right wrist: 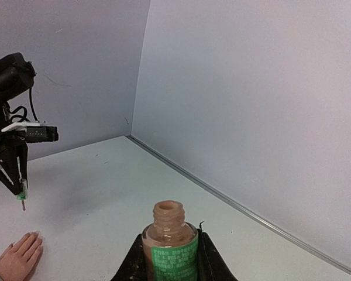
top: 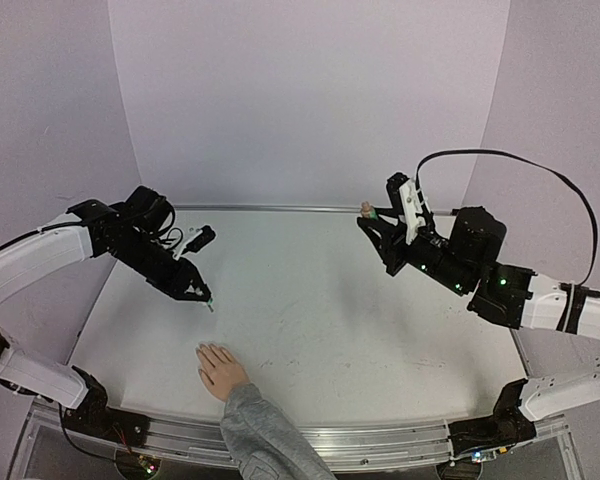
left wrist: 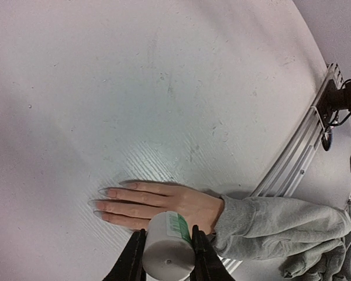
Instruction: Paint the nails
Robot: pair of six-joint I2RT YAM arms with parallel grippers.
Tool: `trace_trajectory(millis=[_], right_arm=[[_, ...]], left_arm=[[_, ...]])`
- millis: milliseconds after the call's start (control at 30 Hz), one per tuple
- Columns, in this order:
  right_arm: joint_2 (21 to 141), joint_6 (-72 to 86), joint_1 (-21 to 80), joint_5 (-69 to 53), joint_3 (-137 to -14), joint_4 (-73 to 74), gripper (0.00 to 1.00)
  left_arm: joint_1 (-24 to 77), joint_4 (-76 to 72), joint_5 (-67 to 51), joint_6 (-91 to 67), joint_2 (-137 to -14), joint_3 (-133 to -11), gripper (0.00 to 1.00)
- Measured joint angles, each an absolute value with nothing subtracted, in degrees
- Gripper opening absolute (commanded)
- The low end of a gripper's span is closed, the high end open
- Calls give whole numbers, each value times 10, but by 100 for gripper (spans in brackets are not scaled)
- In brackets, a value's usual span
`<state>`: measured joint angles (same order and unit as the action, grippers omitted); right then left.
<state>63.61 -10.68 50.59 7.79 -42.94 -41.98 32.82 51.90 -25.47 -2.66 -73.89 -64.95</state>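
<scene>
A small flesh-coloured hand (top: 221, 371) in a grey knit sleeve (top: 262, 432) lies flat at the table's near edge, its pale nails (top: 204, 350) pointing away. In the left wrist view the nails (left wrist: 100, 192) lie to the left of the cap. My left gripper (top: 194, 289) is shut on a white brush cap (left wrist: 167, 249) with a green label and holds it above and beyond the hand (left wrist: 164, 202). My right gripper (top: 373, 224) is shut on an open bottle (right wrist: 172, 249) of pinkish polish, raised at the far right. The hand also shows in the right wrist view (right wrist: 19, 256).
An aluminium rail (top: 380, 441) runs along the table's near edge, and it also shows in the left wrist view (left wrist: 297, 153). Pale walls stand behind and at both sides. A black cable (top: 525, 159) loops above the right arm.
</scene>
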Motion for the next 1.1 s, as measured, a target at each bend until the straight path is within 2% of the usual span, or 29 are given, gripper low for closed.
trace_trajectory(millis=[367,733,1100], right_arm=[[656,-109,447,2,-427,-401,0],[704,-109,348,-107,-433,-394,0],[725,-107,323,-163,-438,-394,0]], left_arm=[[236,473,-261,31,-786,-580,0],[187,456,-339,20,-862,-570,0],[183,425,-336,-120,-773,-471,0]])
